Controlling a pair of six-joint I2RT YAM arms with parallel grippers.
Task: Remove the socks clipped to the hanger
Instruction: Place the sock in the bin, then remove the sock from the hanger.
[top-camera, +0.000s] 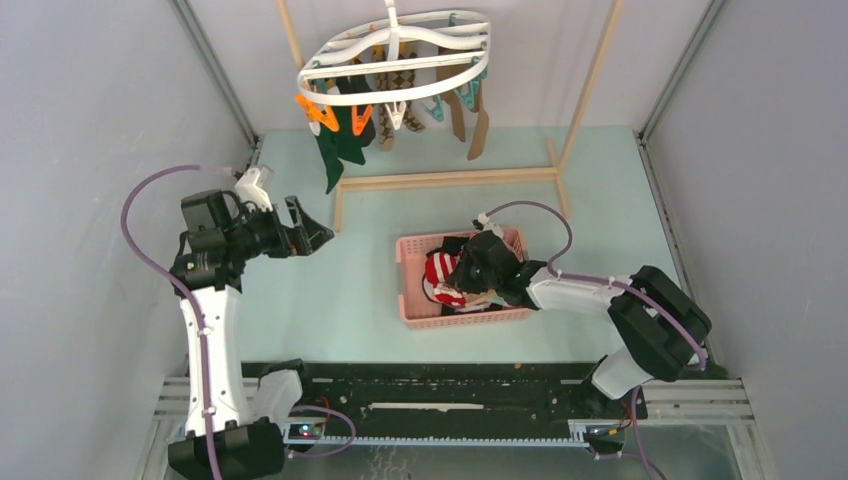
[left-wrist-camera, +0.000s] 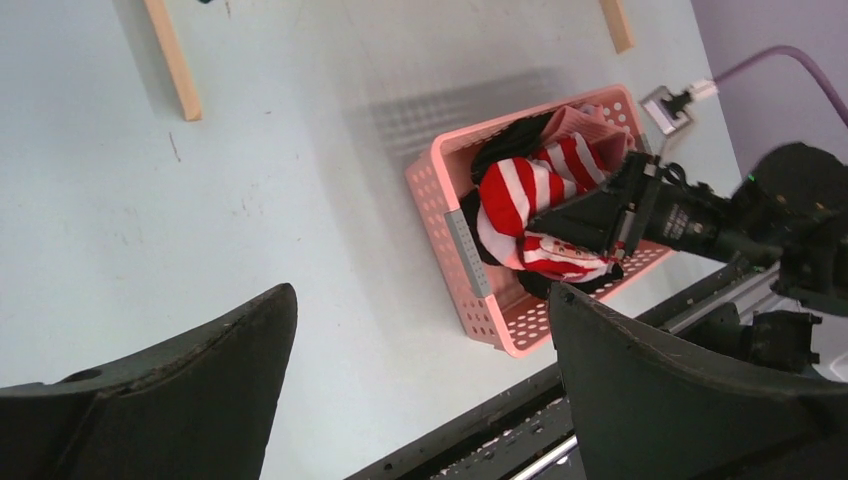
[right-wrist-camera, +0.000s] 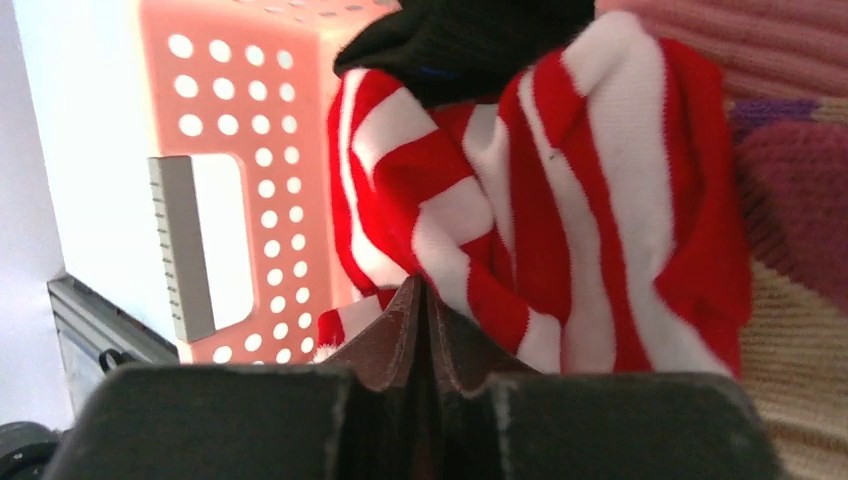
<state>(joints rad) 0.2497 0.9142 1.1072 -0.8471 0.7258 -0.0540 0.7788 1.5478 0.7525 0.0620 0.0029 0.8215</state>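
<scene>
One hanger (top-camera: 395, 55), a single white oval ring, hangs inside one wooden rack frame (top-camera: 450, 178). About six socks (top-camera: 335, 150) hang from it: two dark green, two argyle and two tan-brown, though overlap leaves that count unsure. Its orange and teal clothespins (top-camera: 318, 112) are too crowded to count. One pink basket (top-camera: 412, 290) holds a heap with at least one red-and-white striped sock (left-wrist-camera: 515, 190), one black sock (right-wrist-camera: 460, 40) and one pink sock (right-wrist-camera: 800, 170). Two grippers show: the left gripper (top-camera: 316, 228) and the right gripper (right-wrist-camera: 425, 305).

Right claw (top-camera: 468, 288) with red-and-white striped sock (top-camera: 482, 297) inside pink basket (top-camera: 408, 296), hanger (top-camera: 440, 92) beyond.
</scene>
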